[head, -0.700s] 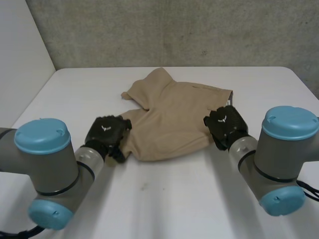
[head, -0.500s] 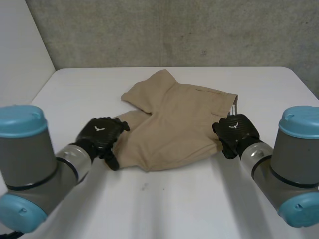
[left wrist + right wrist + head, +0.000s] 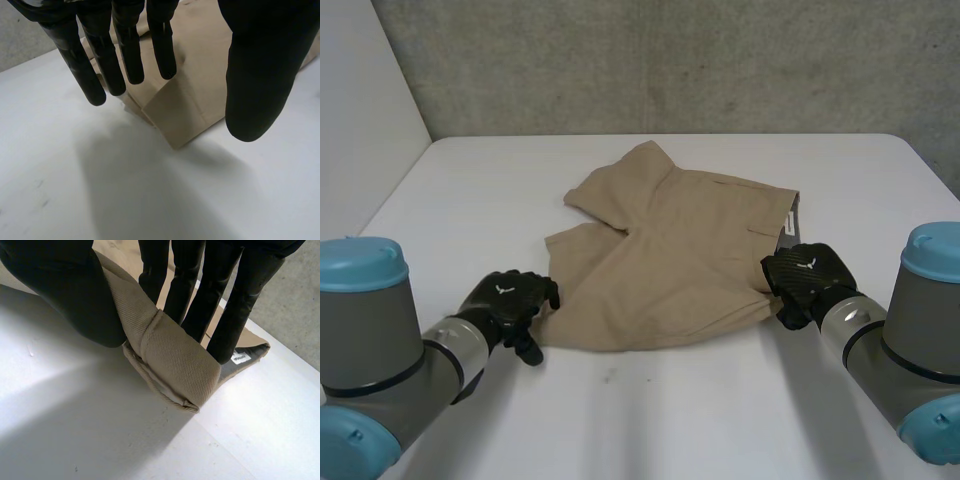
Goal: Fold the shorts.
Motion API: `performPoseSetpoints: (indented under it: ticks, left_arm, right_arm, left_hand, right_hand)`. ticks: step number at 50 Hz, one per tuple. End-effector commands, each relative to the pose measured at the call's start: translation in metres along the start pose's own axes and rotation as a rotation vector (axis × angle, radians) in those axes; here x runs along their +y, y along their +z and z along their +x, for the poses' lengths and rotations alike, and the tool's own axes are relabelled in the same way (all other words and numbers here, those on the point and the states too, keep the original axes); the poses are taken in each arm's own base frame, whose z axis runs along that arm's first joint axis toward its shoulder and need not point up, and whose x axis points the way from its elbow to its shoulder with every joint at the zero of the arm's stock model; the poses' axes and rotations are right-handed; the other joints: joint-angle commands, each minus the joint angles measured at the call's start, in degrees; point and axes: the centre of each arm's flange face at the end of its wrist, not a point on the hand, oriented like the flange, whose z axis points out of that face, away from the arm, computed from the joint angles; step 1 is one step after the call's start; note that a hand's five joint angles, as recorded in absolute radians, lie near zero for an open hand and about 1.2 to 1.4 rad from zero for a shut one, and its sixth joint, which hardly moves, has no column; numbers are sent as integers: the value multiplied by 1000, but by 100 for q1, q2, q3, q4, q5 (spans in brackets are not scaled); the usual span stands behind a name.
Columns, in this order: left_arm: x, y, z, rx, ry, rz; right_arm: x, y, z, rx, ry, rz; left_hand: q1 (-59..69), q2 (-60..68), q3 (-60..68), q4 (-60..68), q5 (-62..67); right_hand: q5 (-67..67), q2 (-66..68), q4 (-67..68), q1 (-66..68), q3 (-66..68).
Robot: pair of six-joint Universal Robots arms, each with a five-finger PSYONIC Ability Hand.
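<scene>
The place reads as a robotics lab or test cell. A plain white bench (image 3: 650, 420) stands against a bare grey concrete wall (image 3: 670, 60), with a smooth white panel (image 3: 360, 120) along the bench's left side. Two grey robot arms with light-blue caps, the left arm (image 3: 380, 350) and the right arm (image 3: 915, 340), reach in over the bench's near edge, and tan shorts (image 3: 670, 260) lie on the bench between them.

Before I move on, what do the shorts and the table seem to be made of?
The shorts: tan woven cloth, likely cotton twill; fine diagonal ribs show where the right hand pinches the waistband; matte. The table: smooth white, perhaps laminate; soft sheen, few specks.
</scene>
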Motion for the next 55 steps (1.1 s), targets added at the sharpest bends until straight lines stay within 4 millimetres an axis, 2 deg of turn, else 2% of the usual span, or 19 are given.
performPoseSetpoints:
  ticks: [1,4,7,12,14,18,25,30,38,55]
  left_arm:
    - [-2,4,0,-8,7,42]
    - [0,7,0,-11,8,56]
    - [-1,8,-1,-17,12,85]
    - [-10,-1,0,-13,24,144]
    - [-12,-4,3,12,27,150]
    - [-9,-7,16,146,32,148]
    - [-4,-10,20,217,19,83]
    - [9,1,19,204,5,21]
    - [3,11,7,97,14,36]
    - [6,41,-2,44,62,67]
  right_arm:
    - [0,-1,-2,-7,-2,-1]
    - [0,-1,-1,-4,-1,-2]
    - [0,-1,0,-3,0,-2]
    - [1,0,-1,-7,0,-6]
    - [2,0,-2,-8,0,-7]
    - [2,0,-2,-8,0,-7]
    - [2,0,-1,-7,1,-8]
    - [2,0,-2,-10,0,-8]
    - [3,-1,-5,-18,-4,-10]
    - [7,0,-9,-30,-8,-22]
  left_hand:
    - [1377,1404,1421,1393,1392]
    - [1916,1942,1959,1931,1930]
    - [1934,1961,1978,1950,1949]
    - [775,801,818,790,789]
    - [974,1000,1017,989,988]
    - [2451,2478,2495,2467,2466]
    - [2539,2566,2583,2555,2554]
    - [2289,2315,2332,2304,2303]
    - [1245,1271,1288,1260,1259]
    - [1244,1271,1288,1260,1259]
  right_hand:
    - [1436,1238,1161,2410,1214]
    - [1436,1238,1161,2410,1214]
    - [1436,1238,1161,2410,1214]
    - [1436,1238,1161,2410,1214]
    - [1436,1238,1161,2410,1214]
    - [1436,1238,1161,2410,1214]
    - [1436,1238,1161,2410,1214]
    - [1436,1238,1161,2410,1214]
    - [1436,1238,1161,2410,1214]
    - [1436,1238,1161,2410,1214]
